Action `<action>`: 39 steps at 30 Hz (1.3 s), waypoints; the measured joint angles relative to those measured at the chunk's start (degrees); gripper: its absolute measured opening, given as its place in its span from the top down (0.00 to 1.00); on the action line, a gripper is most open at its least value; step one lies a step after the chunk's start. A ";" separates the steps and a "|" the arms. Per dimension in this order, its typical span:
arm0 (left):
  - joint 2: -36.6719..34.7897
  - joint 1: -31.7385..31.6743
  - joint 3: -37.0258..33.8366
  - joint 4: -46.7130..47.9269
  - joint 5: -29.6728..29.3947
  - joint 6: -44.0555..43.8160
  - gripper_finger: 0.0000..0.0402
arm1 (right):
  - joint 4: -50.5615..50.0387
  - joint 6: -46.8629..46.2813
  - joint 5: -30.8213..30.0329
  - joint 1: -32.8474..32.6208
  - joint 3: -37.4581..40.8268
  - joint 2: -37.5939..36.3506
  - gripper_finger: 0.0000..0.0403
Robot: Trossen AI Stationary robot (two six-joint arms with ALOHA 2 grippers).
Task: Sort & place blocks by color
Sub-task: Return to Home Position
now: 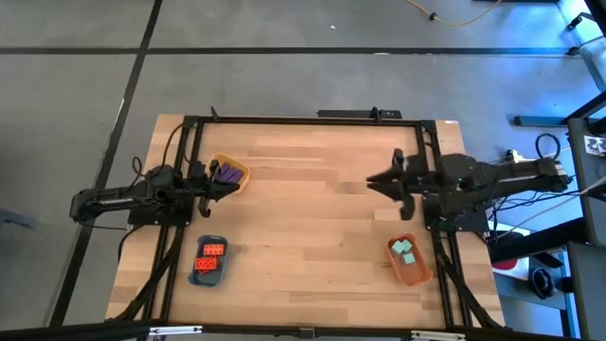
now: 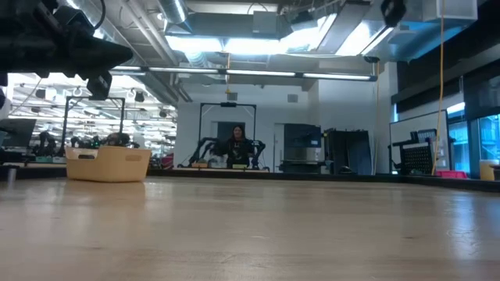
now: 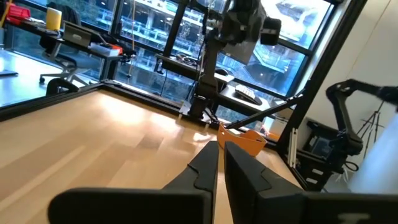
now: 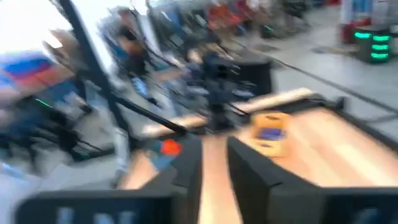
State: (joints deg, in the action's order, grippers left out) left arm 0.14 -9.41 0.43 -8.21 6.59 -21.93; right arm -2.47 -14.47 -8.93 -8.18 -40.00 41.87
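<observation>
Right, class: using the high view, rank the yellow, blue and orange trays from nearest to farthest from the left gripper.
1. Yellow tray, beside the left gripper.
2. Blue tray, left side.
3. Orange tray, right side.

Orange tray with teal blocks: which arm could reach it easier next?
Probably the right. The right gripper hovers on the same table side as the orange tray; the left gripper is far across, by the yellow tray.

Grey concrete floor (image 1: 76, 95) w/ dark seams; ceiling strip lights (image 2: 234, 44), big windows (image 3: 149, 37).
</observation>
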 joint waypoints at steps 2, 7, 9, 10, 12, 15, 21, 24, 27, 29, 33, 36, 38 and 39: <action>0.00 0.00 0.00 0.00 -0.02 0.00 0.95 | 5.88 -2.49 4.49 0.56 5.77 -4.80 0.87; 0.00 0.00 0.00 0.00 -0.04 0.00 0.98 | 11.37 -2.84 12.01 3.04 13.84 -11.59 0.99; 0.00 0.00 0.00 0.02 -0.04 0.00 0.98 | 11.15 -1.72 15.49 5.32 15.10 -12.89 0.99; 0.00 0.00 0.00 0.02 -0.06 0.00 0.99 | 11.19 -1.53 17.35 6.61 15.62 -13.59 0.99; 0.00 0.00 0.00 0.02 -0.06 0.00 1.00 | 11.27 -1.26 19.05 8.95 16.57 -15.18 0.99; 0.00 0.00 0.00 0.02 -0.06 0.00 1.00 | 10.47 0.15 19.07 11.64 18.12 -18.33 1.00; 0.00 0.00 0.00 0.02 -0.09 0.00 0.97 | 8.90 1.02 19.10 12.67 21.14 -26.39 1.00; 0.00 0.00 0.00 0.02 -0.11 0.00 0.95 | 7.84 -0.53 17.67 12.67 23.23 -30.10 1.00; 0.00 0.00 0.00 0.02 -0.11 0.00 0.94 | 8.38 -2.21 15.41 12.53 25.78 -32.84 1.00; 0.00 0.00 0.00 0.05 -0.11 0.00 0.94 | 8.81 -3.37 13.98 12.02 27.02 -34.03 1.00; 0.00 0.01 0.00 0.02 -0.10 0.00 0.93 | 9.39 -3.79 11.95 9.53 29.00 -34.67 1.00; 0.00 0.02 0.00 0.03 -0.10 0.00 0.94 | 11.21 -3.08 9.73 7.17 31.13 -34.67 1.00; 0.00 0.02 0.00 0.02 -0.11 0.00 0.95 | 11.89 -2.21 6.97 5.99 32.66 -34.94 1.00; 0.00 0.02 0.00 0.02 -0.11 0.02 0.96 | 11.96 -1.71 5.70 5.59 33.51 -35.15 1.00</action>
State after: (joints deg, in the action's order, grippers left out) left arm 0.14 -9.39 0.43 -8.19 6.48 -21.91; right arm 9.49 -16.19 -3.22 -2.59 -6.49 6.72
